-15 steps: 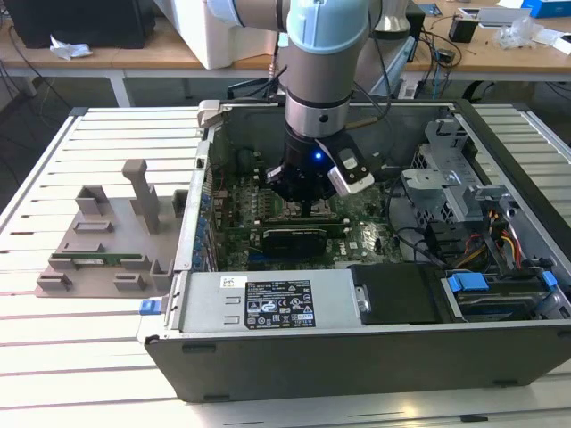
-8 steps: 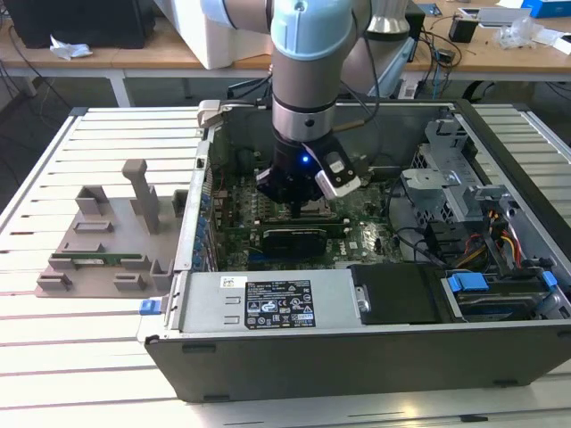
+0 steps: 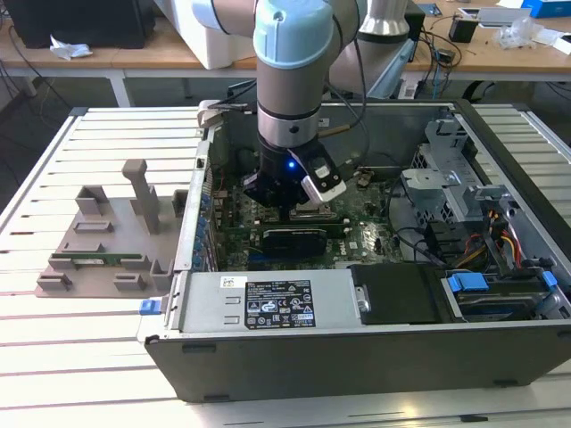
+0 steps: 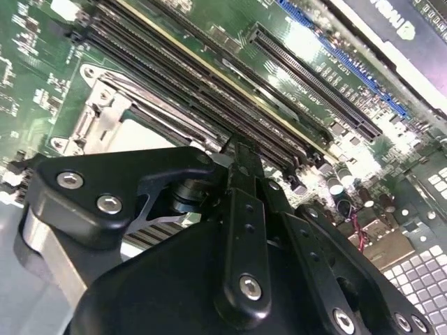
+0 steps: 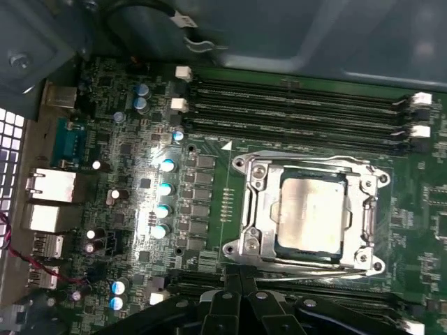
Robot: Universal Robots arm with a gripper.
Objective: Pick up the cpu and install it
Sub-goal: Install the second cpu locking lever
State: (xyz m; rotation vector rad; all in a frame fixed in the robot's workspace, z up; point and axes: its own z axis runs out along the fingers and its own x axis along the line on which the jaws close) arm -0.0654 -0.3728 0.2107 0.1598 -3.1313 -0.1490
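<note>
Inside the open computer case, we see the arm lowered over the motherboard.

From the exterior view, the closed fingers show as a dark column below the arm's wrist, with part of the socket's metal frame beside them. In both wrist views the black linkage fills the foreground and ends in the closed fingertips. In the first wrist view, the cpu sits flat within the metal socket frame, silvery top up, between two banks of long dark memory slots; the gripper's links lie just beside the frame's near edge, apart from the chip. We make out nothing held. In the second wrist view, the socket's pale corner peeks past the linkage. Beside the case, a grey fixture rests on the slatted table.
</note>
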